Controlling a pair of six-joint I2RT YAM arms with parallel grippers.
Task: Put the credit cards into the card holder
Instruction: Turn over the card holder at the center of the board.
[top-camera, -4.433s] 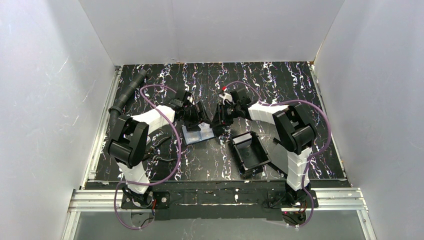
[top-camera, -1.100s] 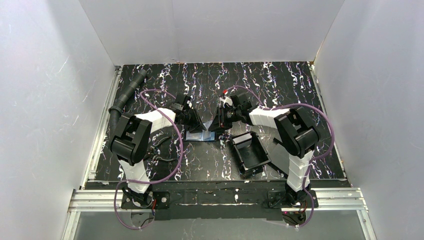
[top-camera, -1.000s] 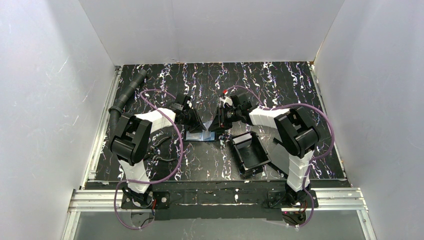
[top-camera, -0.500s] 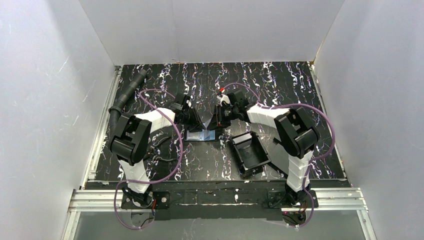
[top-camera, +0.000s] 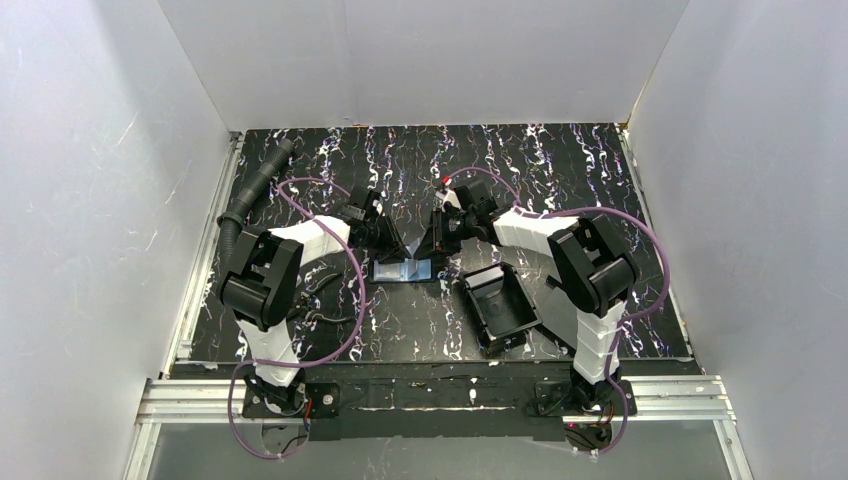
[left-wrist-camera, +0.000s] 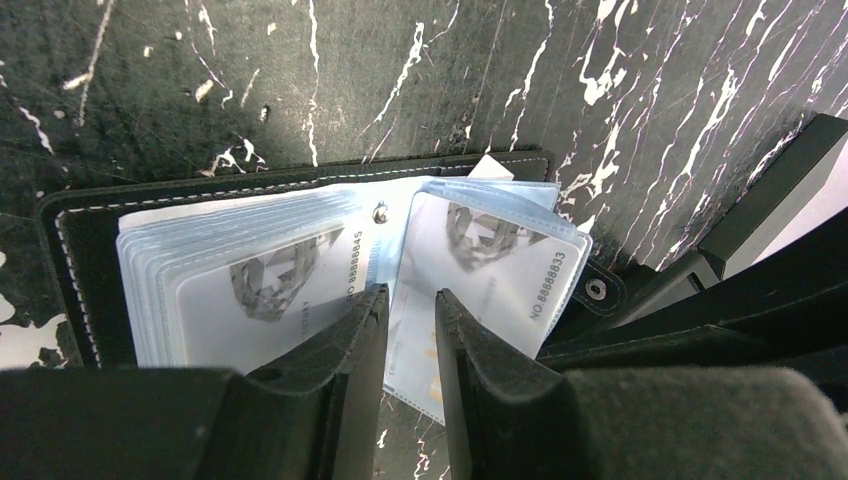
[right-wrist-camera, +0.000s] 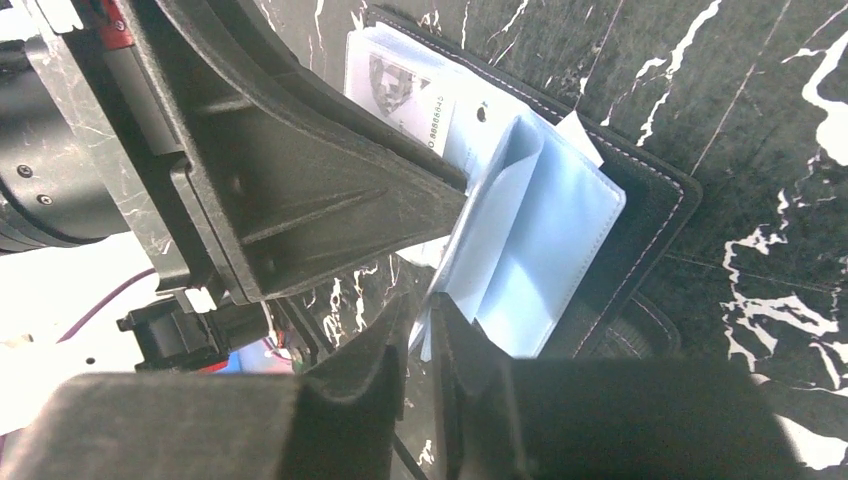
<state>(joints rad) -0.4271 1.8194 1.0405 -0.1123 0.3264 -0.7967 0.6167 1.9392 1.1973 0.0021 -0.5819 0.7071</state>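
On the bench, one open card holder shows two credit cards; left fingers and right fingers each pinch one clear sleeve.

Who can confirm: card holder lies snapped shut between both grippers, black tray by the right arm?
No: the card holder lies open, not snapped shut; the left wrist view shows its sleeves fanned out, cards inside. Rest holds: between left gripper and right gripper, black tray by the right arm.
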